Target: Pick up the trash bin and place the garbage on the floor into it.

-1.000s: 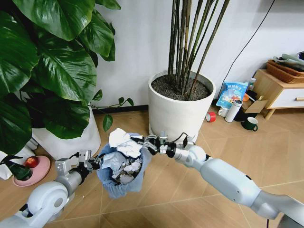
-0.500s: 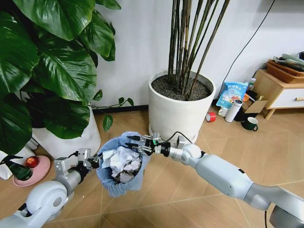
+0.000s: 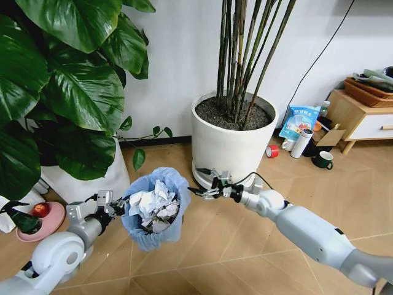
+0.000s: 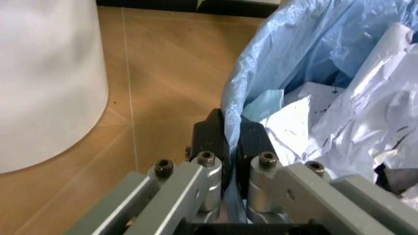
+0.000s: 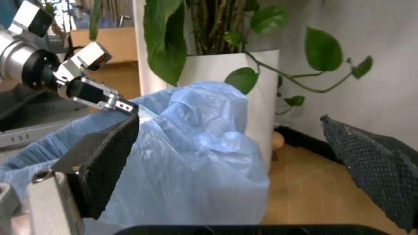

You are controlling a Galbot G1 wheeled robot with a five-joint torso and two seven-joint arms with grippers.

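Head view, lower left of the frame: my left gripper (image 3: 109,206) is clenched on the rim of the trash bin (image 3: 153,212), and the left wrist view shows why the hold works, with one dark finger (image 4: 210,142) outside and the other inside, the crinkly light-blue liner (image 4: 307,54) pinched between them. That grasp carries the bin off the floor (image 3: 245,246), near the frame's centre, with its mouth tilted up toward my head camera so the load stays in.

Inside, the bin is heaped with the garbage (image 3: 150,204), mostly crumpled white paper wads crowding up to the rim. I judge it nearly full, so anything added must be set down well inside the rim rather than dropped at the edge.

My right gripper (image 3: 206,189) sits just right of the bin at rim height, released and holding nothing. In the right wrist view its two mesh-textured pads (image 5: 107,166) stand wide apart with the blue liner showing between them.

Farther out, the large white pot of bamboo stems (image 3: 232,138) stands right behind my right gripper, and a second white pot (image 3: 86,178) of broad leaves stands at left. I see no loose litter on the herringbone planks near the bin. The red tape roll (image 3: 272,150), mug (image 3: 323,160) and blue-white packet (image 3: 299,121) by the wooden cabinet (image 3: 359,117) at right look like stored things to me.
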